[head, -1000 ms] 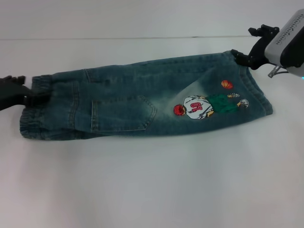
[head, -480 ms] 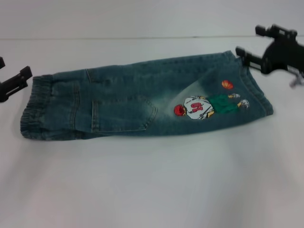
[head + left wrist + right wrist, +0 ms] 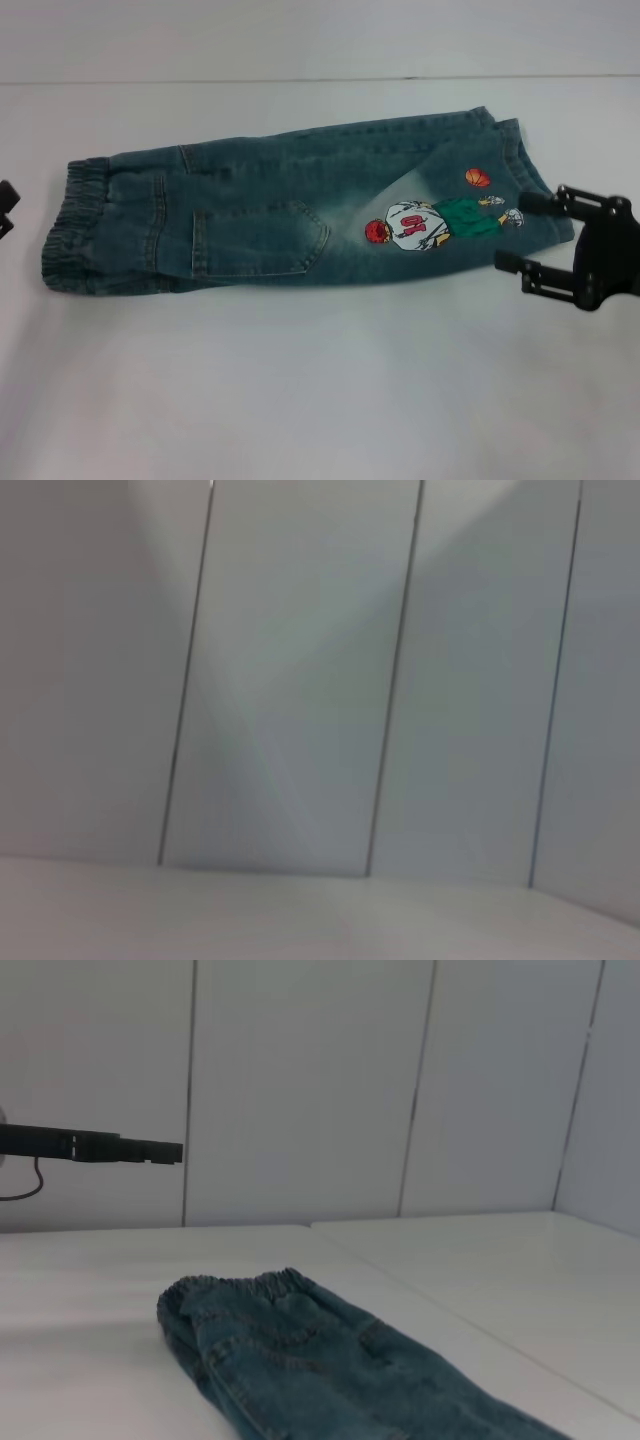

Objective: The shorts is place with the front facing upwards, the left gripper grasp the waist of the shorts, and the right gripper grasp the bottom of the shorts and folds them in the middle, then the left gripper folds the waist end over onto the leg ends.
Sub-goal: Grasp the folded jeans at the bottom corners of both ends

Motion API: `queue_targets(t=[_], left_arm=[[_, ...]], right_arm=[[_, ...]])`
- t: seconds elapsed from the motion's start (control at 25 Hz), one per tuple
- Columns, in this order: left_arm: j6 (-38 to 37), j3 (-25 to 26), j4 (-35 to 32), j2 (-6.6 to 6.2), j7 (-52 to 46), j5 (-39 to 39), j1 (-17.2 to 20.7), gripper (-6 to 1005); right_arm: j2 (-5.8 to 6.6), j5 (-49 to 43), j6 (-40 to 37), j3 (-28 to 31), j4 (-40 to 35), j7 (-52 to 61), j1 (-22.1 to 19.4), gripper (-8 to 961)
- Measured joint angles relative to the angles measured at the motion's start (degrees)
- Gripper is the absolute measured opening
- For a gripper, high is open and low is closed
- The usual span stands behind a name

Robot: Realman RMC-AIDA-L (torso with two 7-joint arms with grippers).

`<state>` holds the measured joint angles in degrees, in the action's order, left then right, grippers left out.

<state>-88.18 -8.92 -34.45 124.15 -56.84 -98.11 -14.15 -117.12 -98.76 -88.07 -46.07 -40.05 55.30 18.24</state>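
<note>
One pair of blue-green denim shorts [image 3: 300, 215] lies folded lengthwise on the white worktop [image 3: 320, 390]

Two black fingers of the right gripper [image 3: 532, 236] spread wide, empty, just beside the stitched leg ends [image 3: 545, 205]; left gripper [image 3: 6, 208] beside the puckered waist [image 3: 72, 225], finger state unclear.

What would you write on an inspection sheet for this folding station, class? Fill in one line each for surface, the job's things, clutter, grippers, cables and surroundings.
Surface: white table, bare around the garment.
Job's things: the shorts lie flat, folded lengthwise, pocket and cartoon patch up; the waist of the shorts toward the robot's left, the leg ends toward its right.
Clutter: nothing seen.
Grippers: the right gripper open, beside the leg ends, holding nothing; the left gripper only just in view at the table's left edge, apart from the waist.
Cables: a thin dark cable in the right wrist view.
Surroundings: white panelled wall.
</note>
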Motion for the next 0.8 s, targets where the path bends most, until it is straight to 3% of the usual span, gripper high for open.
queue_targets(t=[0.28,0.48,0.8], left_arm=[[5.19,-0.15,-0.31,-0.12,1.54,-5.15,0.74,841],[10.93,-0.29,-1.75,-0.22,2.86,-12.41,-0.08,841],[12.27,-1.0,-2.75,-0.4,3.47,-19.54,-0.84,842]], right_arm=[[-2.0,-3.23,-0.94,-0.15,1.18,-5.58,-1.54,742],[-2.36,-4.54,-2.09,-0.71,1.55,-6.23,-0.76,743],[-2.41,-4.6,-2.74,-1.3,1.69,-6.28,-0.5,742]])
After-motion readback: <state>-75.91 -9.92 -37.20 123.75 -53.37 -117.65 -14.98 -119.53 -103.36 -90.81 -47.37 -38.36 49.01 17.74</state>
